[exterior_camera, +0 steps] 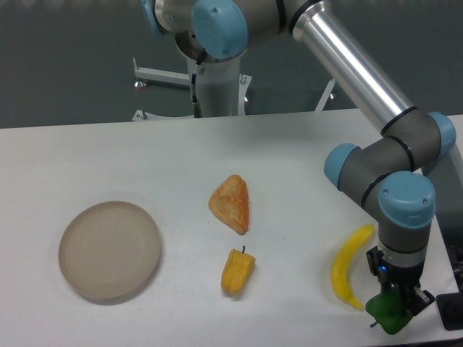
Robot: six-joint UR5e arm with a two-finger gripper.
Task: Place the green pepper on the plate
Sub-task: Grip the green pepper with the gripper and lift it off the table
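Nearest you, at the front right corner of the table (289,152), you have the green pepper (388,314) held in the gripper (398,303), well above the surface; the fingers reach down onto it and hide its top, so you cannot tell which way its stem or long axis points. Just beside it on the left lies a banana (347,267), curving up from near the pepper toward the wrist, so it stands directly on the side facing the plate. Further left, toward the middle of the front, you see a yellow pepper (236,271) lying tilted, and just behind it an orange-brown wedge of bread (231,204). The plate (110,250) rests well apart at the far left, near the front edge. The pepper is close to both the front and right table edges, while behind all the items the white surface stretches bare to the back edge.
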